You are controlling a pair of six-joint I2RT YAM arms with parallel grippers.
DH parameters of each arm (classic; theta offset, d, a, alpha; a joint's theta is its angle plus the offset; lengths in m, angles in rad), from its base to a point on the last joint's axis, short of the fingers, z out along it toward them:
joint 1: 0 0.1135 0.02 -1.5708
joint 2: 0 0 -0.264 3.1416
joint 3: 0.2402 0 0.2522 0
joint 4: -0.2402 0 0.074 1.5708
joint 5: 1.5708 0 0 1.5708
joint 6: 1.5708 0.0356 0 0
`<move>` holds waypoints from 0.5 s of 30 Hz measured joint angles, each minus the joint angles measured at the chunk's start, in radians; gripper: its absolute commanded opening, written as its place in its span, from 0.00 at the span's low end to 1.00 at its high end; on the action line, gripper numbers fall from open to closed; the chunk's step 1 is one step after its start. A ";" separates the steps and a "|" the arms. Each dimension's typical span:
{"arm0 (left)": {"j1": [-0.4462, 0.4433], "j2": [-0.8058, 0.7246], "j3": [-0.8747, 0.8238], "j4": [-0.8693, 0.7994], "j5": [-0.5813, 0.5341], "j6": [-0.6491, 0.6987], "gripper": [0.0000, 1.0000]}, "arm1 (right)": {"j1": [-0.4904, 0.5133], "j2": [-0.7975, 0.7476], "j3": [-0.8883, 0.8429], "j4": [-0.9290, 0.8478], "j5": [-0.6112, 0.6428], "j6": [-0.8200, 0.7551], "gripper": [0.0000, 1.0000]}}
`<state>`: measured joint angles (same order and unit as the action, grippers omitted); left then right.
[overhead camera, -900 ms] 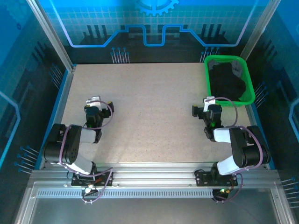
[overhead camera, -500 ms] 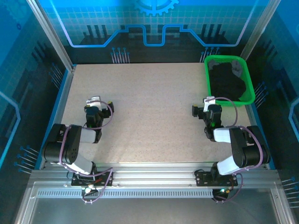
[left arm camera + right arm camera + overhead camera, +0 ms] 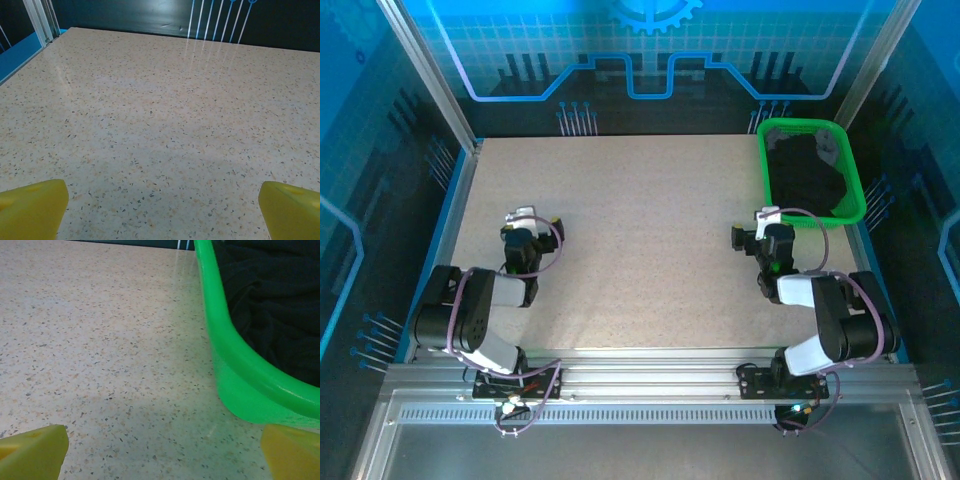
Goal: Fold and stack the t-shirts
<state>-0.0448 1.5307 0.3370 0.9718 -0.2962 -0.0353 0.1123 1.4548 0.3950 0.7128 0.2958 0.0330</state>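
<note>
The t-shirts lie bundled inside the green mesh basket (image 3: pixel 851 172). The black t-shirt (image 3: pixel 805 178) fills most of it, and a patch of the grey t-shirt (image 3: pixel 828 149) shows toward the basket's far side. The right hand (image 3: pixel 767 228) hovers low over the speckled counter (image 3: pixel 640 220), just short of the basket's near left corner, its yellow fingertips (image 3: pixel 32 450) spread wide and gripping nothing. From the right wrist, the basket's curved green wall rises directly ahead of that hand on its right side, with dark crumpled cloth heaped behind the rim. Whether the right-side fingertip touches the wall cannot be told. The left hand (image 3: pixel 527 228) sits well apart from the basket, across the counter on the opposite side, its fingertips (image 3: pixel 32 207) likewise wide apart and empty above bare counter.
</note>
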 measured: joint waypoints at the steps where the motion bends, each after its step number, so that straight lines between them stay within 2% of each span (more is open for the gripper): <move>1: -0.029 -0.023 -0.006 -0.013 -0.038 0.017 0.99 | 0.026 -0.036 0.015 -0.056 0.037 -0.005 1.00; 3: -0.108 -0.112 -0.006 -0.075 -0.103 0.053 0.99 | 0.078 -0.133 0.069 -0.174 0.085 0.014 1.00; 5: -0.168 -0.229 0.016 -0.148 -0.141 0.063 0.99 | 0.091 -0.231 0.194 -0.349 0.098 0.100 1.00; 7: -0.189 -0.344 0.126 -0.320 -0.179 -0.015 0.99 | 0.050 -0.264 0.416 -0.566 0.068 0.221 1.00; 9: -0.173 -0.393 0.319 -0.554 -0.190 -0.162 0.99 | -0.008 -0.235 0.632 -0.714 0.042 0.326 1.00; 12: -0.071 -0.385 0.576 -0.747 -0.050 -0.386 0.99 | -0.090 -0.171 0.820 -0.823 0.016 0.443 0.95; 15: -0.008 -0.306 0.763 -0.899 0.070 -0.520 0.99 | -0.147 -0.081 0.866 -0.882 -0.006 0.542 0.93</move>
<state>-0.0528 1.2243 1.1000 0.0727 -0.2260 -0.5549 -0.0345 1.3735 1.2606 -0.1688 0.2897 0.5751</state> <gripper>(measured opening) 0.989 0.935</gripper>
